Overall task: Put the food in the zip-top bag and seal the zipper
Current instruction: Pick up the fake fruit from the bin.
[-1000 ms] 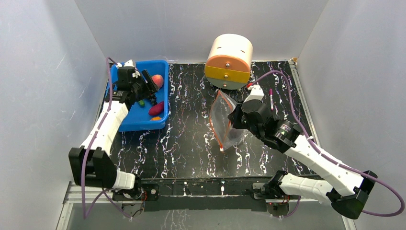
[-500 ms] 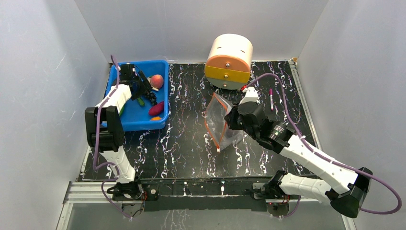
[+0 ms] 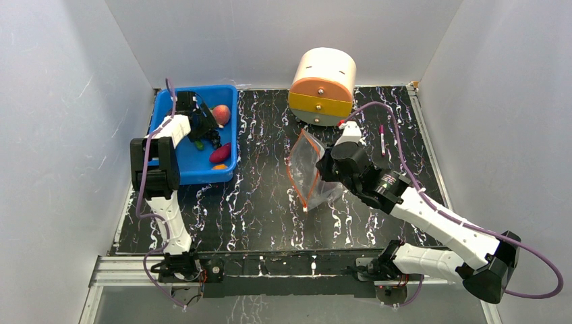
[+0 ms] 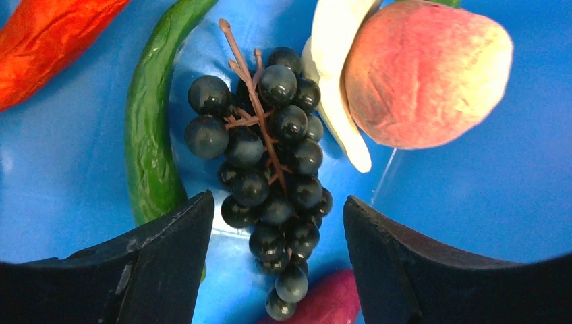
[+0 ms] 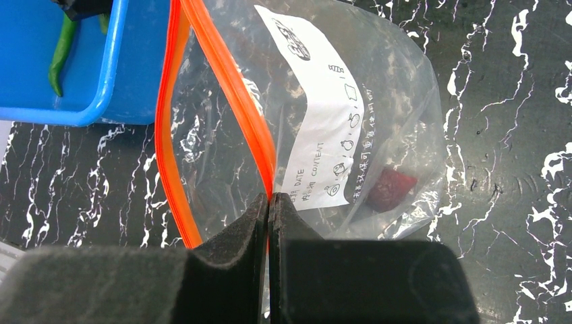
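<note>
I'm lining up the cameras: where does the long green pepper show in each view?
Top external: green pepper inside the blue bin, upper left.
Left wrist: pepper at left, beside the dark grapes.
Right wrist: pepper top-left, inside the bin.
Shared landmark: the blue bin.

- Left arm (image 3: 156, 162) is folded with its elbow high, forearm reaching to the far left corner.
- Left gripper (image 4: 276, 202) points down, fingers spread apart.
- Right arm (image 3: 438, 219) is bent out to the right and angles back toward centre.
- Right gripper (image 5: 268, 199) is pinched tight on the zip-top bag (image 5: 391, 101) rim.
</note>
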### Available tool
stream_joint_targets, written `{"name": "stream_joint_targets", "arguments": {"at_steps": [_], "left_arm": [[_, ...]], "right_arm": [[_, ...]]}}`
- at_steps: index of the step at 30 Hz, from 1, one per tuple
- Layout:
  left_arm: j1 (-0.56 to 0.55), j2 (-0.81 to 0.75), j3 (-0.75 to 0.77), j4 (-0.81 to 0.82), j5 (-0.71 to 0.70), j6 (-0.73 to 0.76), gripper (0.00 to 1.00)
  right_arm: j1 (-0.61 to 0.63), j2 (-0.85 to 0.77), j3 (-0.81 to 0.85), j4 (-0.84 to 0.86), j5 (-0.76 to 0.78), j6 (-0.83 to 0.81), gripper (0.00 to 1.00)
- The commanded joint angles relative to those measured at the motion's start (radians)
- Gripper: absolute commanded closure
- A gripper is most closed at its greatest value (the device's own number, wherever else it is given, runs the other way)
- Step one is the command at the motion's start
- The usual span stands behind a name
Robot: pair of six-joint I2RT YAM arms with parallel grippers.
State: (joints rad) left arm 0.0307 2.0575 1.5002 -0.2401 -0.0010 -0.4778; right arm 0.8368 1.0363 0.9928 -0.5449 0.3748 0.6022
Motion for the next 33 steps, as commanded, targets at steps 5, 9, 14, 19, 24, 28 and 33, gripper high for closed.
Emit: {"name": "stream_joint_targets", "arguments": {"at_steps": [5, 9, 14, 19, 24, 28, 33], "left_arm": [[0.002, 0.049, 0.051, -0.04, -0.022, 0.026, 0.49], [0.001, 0.047, 0.071, -0.068, -0.028, 0.053, 0.69], [0.001, -0.021, 0.057, -0.071, -0.011, 0.052, 0.78], [0.0, -0.132, 0.009, -0.059, -0.012, 0.047, 0.78], [0.001, -0.252, -0.065, -0.051, 0.011, 0.04, 0.78], [-0.001, -0.351, -0.151, -0.024, 0.052, 0.029, 0.79], [-0.008, -0.461, -0.223, -0.006, 0.14, 0.018, 0.79]], "right_arm": [[0.001, 0.003, 0.063, 0.045, 0.042, -0.016, 1.0], [0.001, 0.001, 0.07, 0.038, 0.045, -0.022, 1.0], [0.001, -0.007, 0.075, 0.036, 0.04, -0.019, 1.0], [0.001, -0.016, 0.052, 0.054, 0.013, 0.017, 1.0], [0.0, -0.01, 0.042, 0.057, -0.004, 0.04, 1.0], [0.001, -0.017, 0.04, 0.054, 0.014, 0.042, 1.0], [0.001, -0.015, 0.052, 0.058, 0.018, 0.04, 1.0]]}}
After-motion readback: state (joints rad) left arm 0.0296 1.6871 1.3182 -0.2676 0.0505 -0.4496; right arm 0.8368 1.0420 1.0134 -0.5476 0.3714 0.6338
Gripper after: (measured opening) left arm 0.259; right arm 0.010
